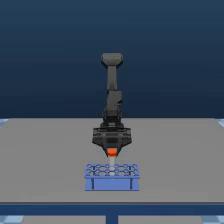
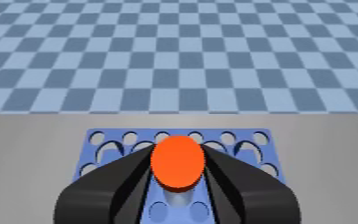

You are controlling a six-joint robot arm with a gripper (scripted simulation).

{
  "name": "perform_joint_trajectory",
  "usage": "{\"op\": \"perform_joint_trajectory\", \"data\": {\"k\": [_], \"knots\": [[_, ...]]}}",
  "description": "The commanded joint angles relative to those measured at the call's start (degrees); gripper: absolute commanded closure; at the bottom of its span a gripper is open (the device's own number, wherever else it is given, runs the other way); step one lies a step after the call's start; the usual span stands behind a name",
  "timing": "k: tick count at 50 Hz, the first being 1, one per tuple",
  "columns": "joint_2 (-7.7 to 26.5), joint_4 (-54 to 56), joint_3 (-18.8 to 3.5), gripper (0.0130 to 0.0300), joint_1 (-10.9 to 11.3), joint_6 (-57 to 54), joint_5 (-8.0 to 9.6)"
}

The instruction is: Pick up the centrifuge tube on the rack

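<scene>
Rack front: two dark vertical marks faced the exterior camera on the low blue rack [image 1: 111,177], which sat near the front edge of the grey table [image 1: 45,160].
Rack top: rows of round holes showed in both views; I could not tell from either which hole belonged to the tube.
Centrifuge tube: the centrifuge tube [image 1: 112,151] stood roughly upright above the middle of the rack, its orange-red cap plain to see in both views. In the exterior view a short pale length ran down from the cap toward the holes; whether its tip was seated or had cleared the rack was too blurred to say.
Gripper: the gripper [image 2: 178,172] hung straight over the rack, its two dark fingers [image 2: 113,185] slanting in on either side of the cap. They looked pressed against the tube just under the cap, so I judged it clenched on the tube.
Arm: the dark arm [image 1: 112,95] rose behind, near vertical, against the blue backdrop.
Step in hand: by my reading, the lift out of the rack.
Doing it well: pull straight up along the tube's axis, slowly, with the clamp firm, so the tapered end does not scrape a hole rim or drag the light rack along.
Risk: a sideways pull could tilt the tube in the fingers or tip the rack.
</scene>
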Motion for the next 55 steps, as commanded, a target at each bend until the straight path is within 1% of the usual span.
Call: {"op": "perform_joint_trajectory", "data": {"k": [1, 2, 3, 4, 6, 7, 8, 9, 11, 12, 13, 14, 16, 17, 18, 19, 21, 22, 23, 24, 26, 29, 34, 55], "knots": [[-0.67, 0.01, -0.39, 0.0300, 0.00, -0.01, 1.40], [-1.22, 0.02, -0.69, 0.0300, 0.00, -0.02, 2.25], [-1.22, 0.02, -0.69, 0.0300, 0.00, -0.02, 2.25], [-1.84, 0.04, -1.04, 0.0300, 0.00, -0.04, 3.22], [-1.84, 0.04, -1.04, 0.0300, 0.00, -0.04, 3.22], [-2.49, 0.06, -1.44, 0.0300, 0.00, -0.06, 4.28], [-2.49, 0.06, -1.44, 0.0300, 0.00, -0.06, 4.28], [-3.12, 0.09, -1.84, 0.0300, 0.00, -0.09, 5.30], [-3.12, 0.09, -1.84, 0.0300, 0.00, -0.09, 5.30], [-3.66, 0.12, -2.20, 0.0300, 0.00, -0.12, 6.21], [-3.66, 0.12, -2.20, 0.0300, 0.00, -0.12, 6.21], [-4.12, 0.17, -2.53, 0.0300, 0.00, -0.17, 7.00], [-4.12, 0.17, -2.53, 0.0300, 0.00, -0.17, 7.00], [-4.52, 0.21, -2.82, 0.0300, 0.00, -0.21, 7.68], [-4.52, 0.21, -2.82, 0.0300, 0.00, -0.21, 7.68], [-4.84, 0.17, -3.06, 0.0300, 0.00, -0.17, 8.25], [-4.84, 0.17, -3.06, 0.0300, 0.00, -0.17, 8.25], [-5.09, 0.18, -3.26, 0.0300, 0.00, -0.18, 8.70], [-5.09, 0.18, -3.26, 0.0300, 0.00, -0.18, 8.70], [-5.29, 0.30, -3.42, 0.0300, 0.00, -0.30, 9.05], [-5.29, 0.30, -3.42, 0.0300, 0.00, -0.30, 9.05], [-5.60, 0.71, -3.68, 0.0300, 0.00, -0.71, 9.63], [-5.84, 0.78, -3.87, 0.0300, 0.00, -0.78, 10.06], [-6.44, -0.46, -4.40, 0.0300, 0.00, 0.46, 11.19]]}}
